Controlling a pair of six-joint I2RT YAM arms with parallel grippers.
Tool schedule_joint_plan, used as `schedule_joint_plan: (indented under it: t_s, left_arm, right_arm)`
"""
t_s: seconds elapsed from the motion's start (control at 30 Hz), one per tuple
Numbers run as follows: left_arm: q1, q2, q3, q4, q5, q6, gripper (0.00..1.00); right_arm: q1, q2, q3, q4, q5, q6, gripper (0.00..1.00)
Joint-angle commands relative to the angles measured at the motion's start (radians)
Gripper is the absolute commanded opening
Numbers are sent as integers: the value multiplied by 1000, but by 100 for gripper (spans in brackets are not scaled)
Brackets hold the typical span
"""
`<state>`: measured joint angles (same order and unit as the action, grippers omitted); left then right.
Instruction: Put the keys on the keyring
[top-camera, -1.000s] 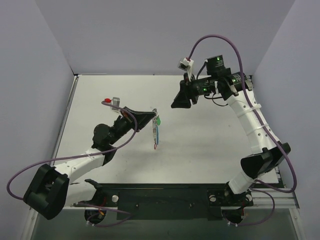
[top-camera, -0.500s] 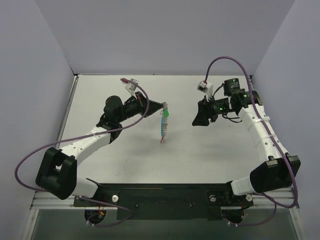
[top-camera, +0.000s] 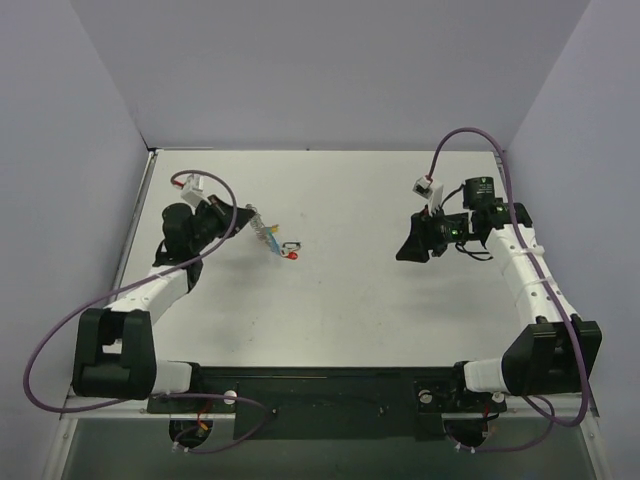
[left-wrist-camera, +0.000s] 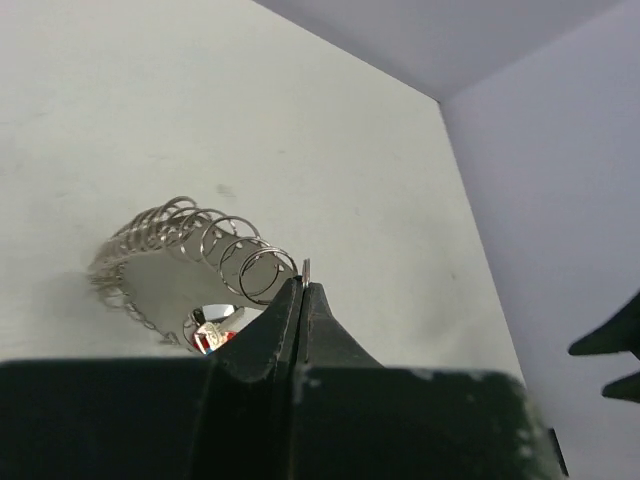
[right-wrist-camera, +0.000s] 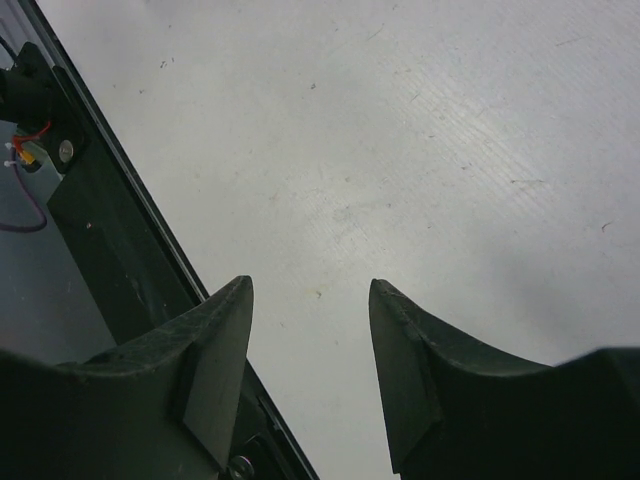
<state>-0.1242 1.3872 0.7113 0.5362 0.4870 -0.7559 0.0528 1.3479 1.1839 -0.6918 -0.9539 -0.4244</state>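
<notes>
Top external view showed the left gripper (top-camera: 249, 216) in the upper left of the frame, its jaws pressed tight on the wire of the keyring (top-camera: 268, 236). A red-headed key (top-camera: 291, 256) hung at the ring's end nearer the middle. In the left wrist view the ring's silvery loops fanned out left of the pinched fingertips. The right gripper (top-camera: 403, 250) sat at the right, well apart, jaws partly spread and holding nothing above the white table (right-wrist-camera: 400, 150).
</notes>
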Motion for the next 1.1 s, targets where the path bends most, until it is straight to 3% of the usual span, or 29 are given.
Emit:
schedule_joint_plan:
  t_s: [0.0, 0.1, 0.33, 0.57, 0.7, 0.83, 1.07]
  left_arm:
    - [102, -134, -119, -59, -120, 12, 0]
    - [173, -198, -197, -88, -174, 1, 0]
    - [195, -407, -283, -289, -392, 40, 0]
    - [195, -513, -299, -456, -435, 12, 0]
    - [195, -527, -280, -501, -453, -16, 23]
    - [195, -554, -250, -571, -490, -11, 38]
    - [195, -605, -179, -648, -495, 52, 50]
  right_arm:
    - [-14, -21, -30, 35, -60, -16, 46]
    - [-18, -12, -47, 34, -66, -20, 46]
    - [-18, 5, -55, 34, -69, -30, 45]
    - [-18, 14, -66, 34, -60, -40, 46]
    - [-18, 11, -69, 28, -54, -45, 45]
    - [-22, 2, -76, 26, -45, -51, 46]
    - [-30, -12, -86, 26, -25, -57, 46]
